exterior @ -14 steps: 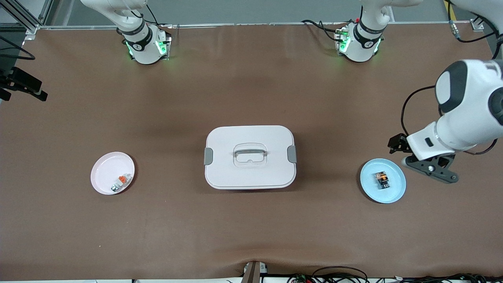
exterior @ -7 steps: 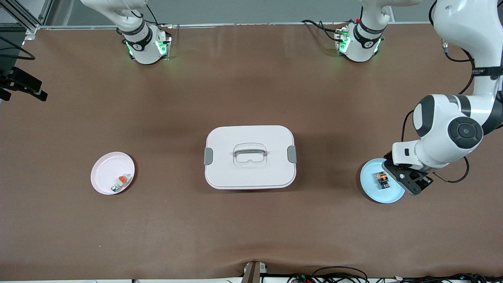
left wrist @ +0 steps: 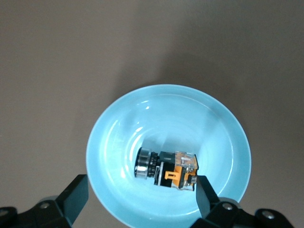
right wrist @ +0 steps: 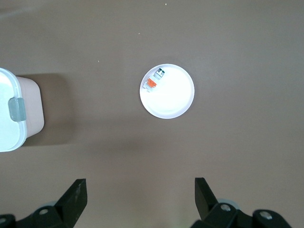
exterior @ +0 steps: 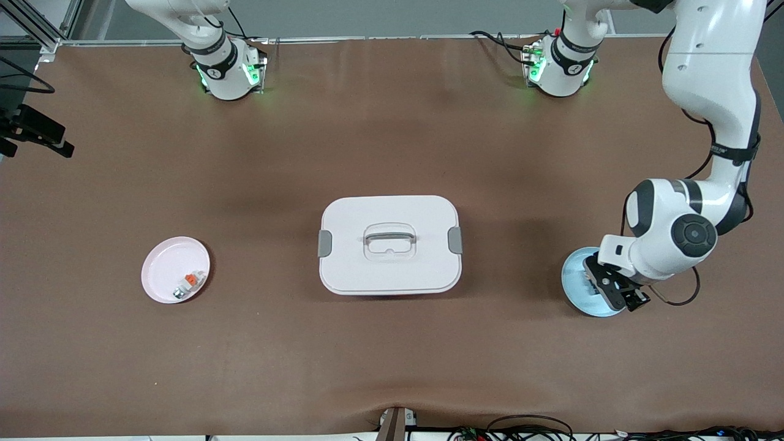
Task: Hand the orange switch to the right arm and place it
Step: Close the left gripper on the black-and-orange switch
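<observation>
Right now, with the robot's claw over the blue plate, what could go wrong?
The open left end effector hangs over the blue plate, with one fingertip close to the orange switch. It might nudge the switch instead of straddling it. The switch lies on its side with a round end, so it may roll on the curved plate. Pressing down could tip or slide the plate.

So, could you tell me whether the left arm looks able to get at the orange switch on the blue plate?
Probably yes: the left gripper hangs open over the orange switch, and nothing covers the blue plate.
</observation>
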Controlling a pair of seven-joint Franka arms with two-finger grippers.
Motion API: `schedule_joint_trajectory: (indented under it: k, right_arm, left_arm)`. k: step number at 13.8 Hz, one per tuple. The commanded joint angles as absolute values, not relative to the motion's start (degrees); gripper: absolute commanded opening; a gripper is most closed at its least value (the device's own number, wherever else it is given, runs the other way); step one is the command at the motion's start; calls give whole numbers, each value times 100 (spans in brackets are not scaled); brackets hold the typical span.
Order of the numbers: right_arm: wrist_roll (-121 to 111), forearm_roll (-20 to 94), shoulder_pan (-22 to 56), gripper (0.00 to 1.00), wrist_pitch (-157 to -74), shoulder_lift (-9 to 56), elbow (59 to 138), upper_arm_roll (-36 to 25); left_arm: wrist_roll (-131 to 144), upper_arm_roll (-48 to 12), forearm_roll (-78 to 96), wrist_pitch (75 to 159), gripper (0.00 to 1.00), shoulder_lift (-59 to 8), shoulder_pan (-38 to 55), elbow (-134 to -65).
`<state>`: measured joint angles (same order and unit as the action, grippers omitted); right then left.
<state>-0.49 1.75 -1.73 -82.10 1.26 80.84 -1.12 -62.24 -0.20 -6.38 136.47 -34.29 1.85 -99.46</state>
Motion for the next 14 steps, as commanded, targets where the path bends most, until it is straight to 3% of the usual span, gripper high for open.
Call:
schedule_joint_trajectory:
  k: [1, 14]
  right_arm:
    - [-70, 158, -202, 100, -8165, 62, 8086, -79]
    - [-62, 158, -202, 100, -8165, 70, 8086, -79]
  left_arm:
    - [-6538, -26, -729, 13676, 100, -3445, 123, -9931]
    - [-7137, -35, -729, 13676, 100, -3594, 88, -10143]
